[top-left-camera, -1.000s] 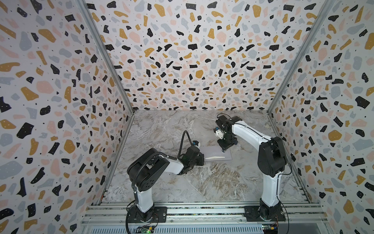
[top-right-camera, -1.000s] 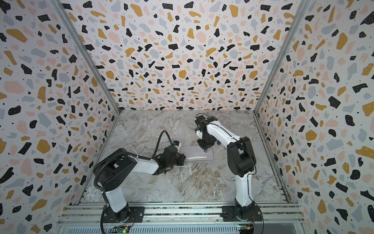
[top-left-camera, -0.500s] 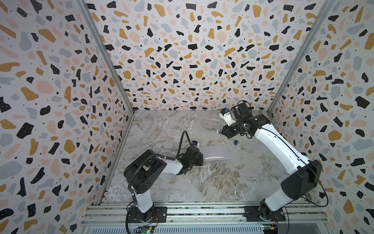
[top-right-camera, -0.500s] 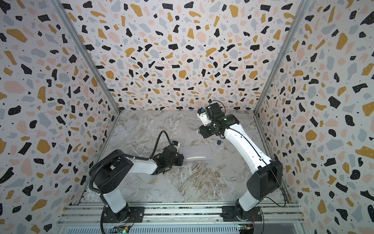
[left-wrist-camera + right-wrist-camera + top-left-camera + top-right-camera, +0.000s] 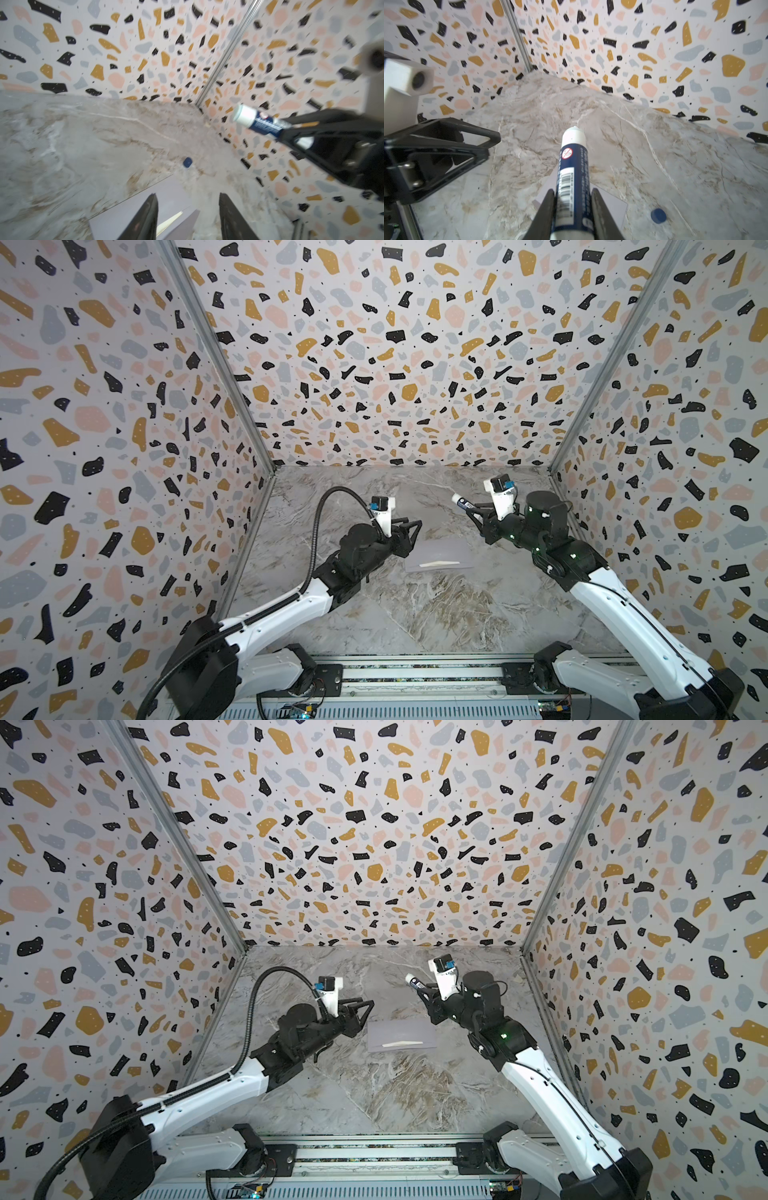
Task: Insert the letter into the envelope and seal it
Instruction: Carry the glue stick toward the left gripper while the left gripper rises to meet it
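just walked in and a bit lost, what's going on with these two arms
The right tool grips an uncapped glue stick, held up off the marble table. The stick's blue cap lies on the table near the envelope. The envelope lies flat, with only a thin tan sliver of the letter showing, so the letter looks tucked inside. The left tool hangs open and empty above the envelope's left end. Whether the flap is glued cannot be told.
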You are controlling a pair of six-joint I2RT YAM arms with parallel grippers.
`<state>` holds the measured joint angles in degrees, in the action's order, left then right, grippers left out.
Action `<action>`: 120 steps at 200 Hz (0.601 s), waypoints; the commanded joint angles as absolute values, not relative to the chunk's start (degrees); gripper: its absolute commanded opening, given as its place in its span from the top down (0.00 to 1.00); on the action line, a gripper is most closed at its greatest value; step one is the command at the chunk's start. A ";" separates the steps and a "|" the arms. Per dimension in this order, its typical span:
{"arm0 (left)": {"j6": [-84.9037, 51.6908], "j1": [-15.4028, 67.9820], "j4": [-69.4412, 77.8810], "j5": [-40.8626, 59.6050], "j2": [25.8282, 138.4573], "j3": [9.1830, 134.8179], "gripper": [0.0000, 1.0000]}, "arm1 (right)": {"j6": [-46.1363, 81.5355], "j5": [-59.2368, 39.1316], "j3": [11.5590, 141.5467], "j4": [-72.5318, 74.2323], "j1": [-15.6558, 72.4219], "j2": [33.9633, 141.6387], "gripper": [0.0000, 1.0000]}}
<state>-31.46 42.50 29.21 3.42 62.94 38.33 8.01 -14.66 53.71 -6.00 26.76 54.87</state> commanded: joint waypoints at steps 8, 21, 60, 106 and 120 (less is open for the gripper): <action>-35.65 42.53 41.46 8.89 59.03 34.32 0.34 | 15.66 -19.31 47.42 14.85 26.53 50.67 1.00; -38.08 42.54 45.11 10.04 57.73 33.12 0.29 | 18.57 -21.19 44.66 20.78 26.63 50.06 1.00; -44.88 42.67 52.93 10.60 56.65 32.20 0.17 | 27.18 -24.48 38.85 35.96 27.72 51.35 1.00; -56.83 43.38 63.65 9.30 60.25 32.29 0.17 | 26.55 -16.86 35.71 45.35 37.00 53.56 1.00; -60.07 43.55 66.39 8.95 61.58 32.43 0.18 | 25.13 -14.40 35.60 46.42 39.49 54.17 1.00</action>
<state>-51.94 43.03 55.81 9.37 59.90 32.14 25.67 -19.27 35.40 37.87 35.86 54.02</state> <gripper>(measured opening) 0.828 0.277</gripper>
